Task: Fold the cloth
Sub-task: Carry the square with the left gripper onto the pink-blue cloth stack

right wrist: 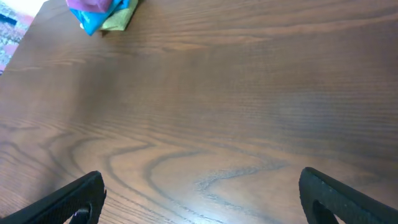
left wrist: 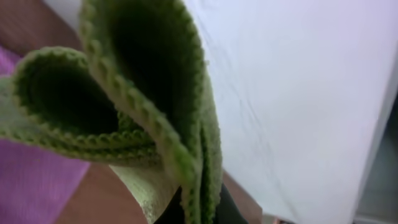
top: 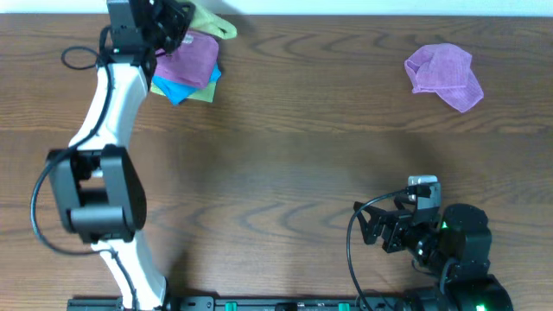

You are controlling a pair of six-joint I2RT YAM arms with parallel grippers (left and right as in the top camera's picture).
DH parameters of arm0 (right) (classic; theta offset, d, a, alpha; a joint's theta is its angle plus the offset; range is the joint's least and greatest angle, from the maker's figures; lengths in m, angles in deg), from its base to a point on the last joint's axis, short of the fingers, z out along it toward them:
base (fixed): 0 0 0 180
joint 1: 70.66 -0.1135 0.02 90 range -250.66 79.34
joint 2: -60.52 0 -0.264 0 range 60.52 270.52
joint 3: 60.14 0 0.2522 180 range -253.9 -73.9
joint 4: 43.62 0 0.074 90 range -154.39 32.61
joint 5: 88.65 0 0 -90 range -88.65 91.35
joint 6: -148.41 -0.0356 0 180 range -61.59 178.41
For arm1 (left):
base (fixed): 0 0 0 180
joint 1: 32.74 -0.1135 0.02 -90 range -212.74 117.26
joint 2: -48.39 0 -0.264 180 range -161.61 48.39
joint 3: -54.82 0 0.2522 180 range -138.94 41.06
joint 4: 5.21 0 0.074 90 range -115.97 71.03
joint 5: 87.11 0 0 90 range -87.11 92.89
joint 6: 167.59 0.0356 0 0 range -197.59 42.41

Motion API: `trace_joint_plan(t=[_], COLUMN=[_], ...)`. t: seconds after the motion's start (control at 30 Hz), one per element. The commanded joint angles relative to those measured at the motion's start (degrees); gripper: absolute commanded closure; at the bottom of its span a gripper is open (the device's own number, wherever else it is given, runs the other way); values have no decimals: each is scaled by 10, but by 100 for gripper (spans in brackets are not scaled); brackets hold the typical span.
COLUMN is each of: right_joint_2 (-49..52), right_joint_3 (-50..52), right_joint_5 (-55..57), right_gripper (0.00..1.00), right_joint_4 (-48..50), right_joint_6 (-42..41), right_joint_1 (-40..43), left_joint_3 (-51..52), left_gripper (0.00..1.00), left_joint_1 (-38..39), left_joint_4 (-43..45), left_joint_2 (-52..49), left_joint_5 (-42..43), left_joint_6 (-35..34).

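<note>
— Wood surface (top: 285, 155): how much is folded?
— A green cloth (left wrist: 155, 124) is held doubled in the left gripper (top: 170, 19) at the far-left corner, by a stack (top: 188, 71). A purple cloth (top: 445, 73) lies crumpled near the far-right corner, apparently not yet folded. The right gripper (right wrist: 205, 199) is spread wide, empty.

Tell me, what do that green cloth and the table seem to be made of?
Green cloth: soft, matte knit, likely microfibre or terry; it shows a fuzzy nap and a nubby stitched hem. Table: dark wood or wood-print laminate, can't tell which; flowing grain, faint sheen.
</note>
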Motion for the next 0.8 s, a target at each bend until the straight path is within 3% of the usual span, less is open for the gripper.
trace_joint_plan(t=[0.0,0.27,0.77], right_joint_2=[-3,-3,-3], right_joint_3=[3,3,3], right_joint_5=[1,1,1], right_gripper=[1,1,1], right_joint_4=[0,0,0], right_joint_6=[-7,-7,-7], right_joint_1=[3,3,3], left_joint_3=[-50,-70,-70], left_gripper=[95,94,94], left_joint_1=[-2,-14,-17], left_joint_4=[-2,-23,-173], left_joint_2=[-36,-59,-60], left_joint_5=[2,-13,-62], left_joint_6=[15,45,152])
